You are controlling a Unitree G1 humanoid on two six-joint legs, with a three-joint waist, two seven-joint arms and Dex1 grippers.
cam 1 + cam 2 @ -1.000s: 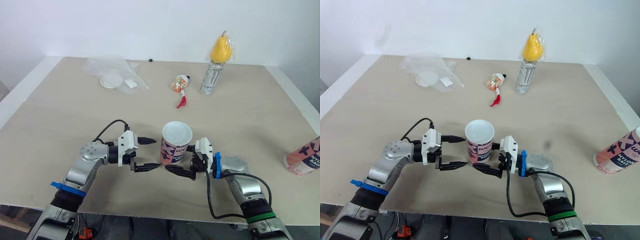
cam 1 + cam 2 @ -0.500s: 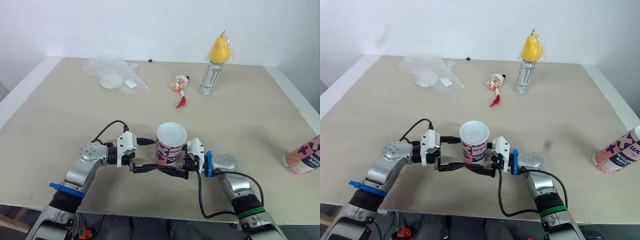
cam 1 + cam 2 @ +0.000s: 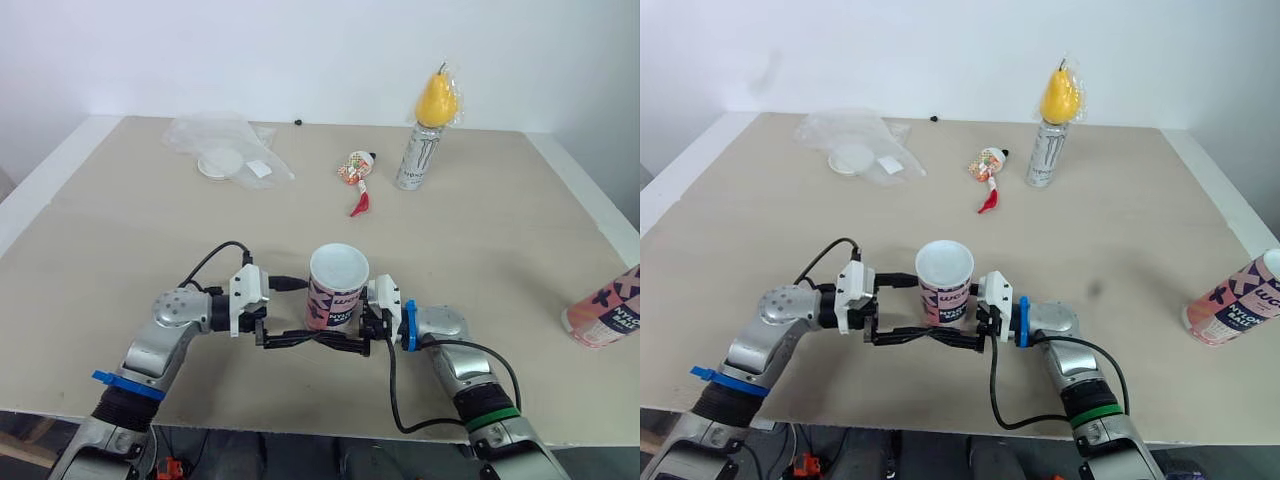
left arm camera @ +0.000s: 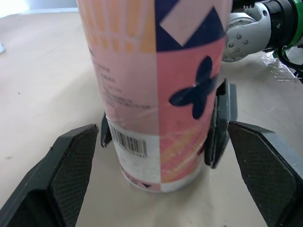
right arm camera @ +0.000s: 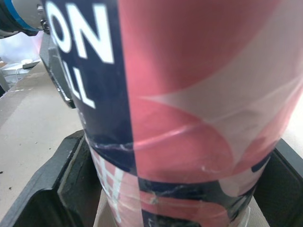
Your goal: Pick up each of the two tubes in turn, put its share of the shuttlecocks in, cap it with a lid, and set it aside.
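Your right gripper point(image 5: 177, 189) is clamped low on the upright tube point(image 3: 337, 298), which stands between your grippers, and your left gripper point(image 4: 163, 142) is spread wide around it without touching. The tube's top shows white, so I judge it capped and ready to set aside. The second tube point(image 3: 603, 315) stands well beyond your right gripper; whether it is filled I cannot tell.

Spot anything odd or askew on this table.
A wrapped yellow pear is perched on a can at the far side.
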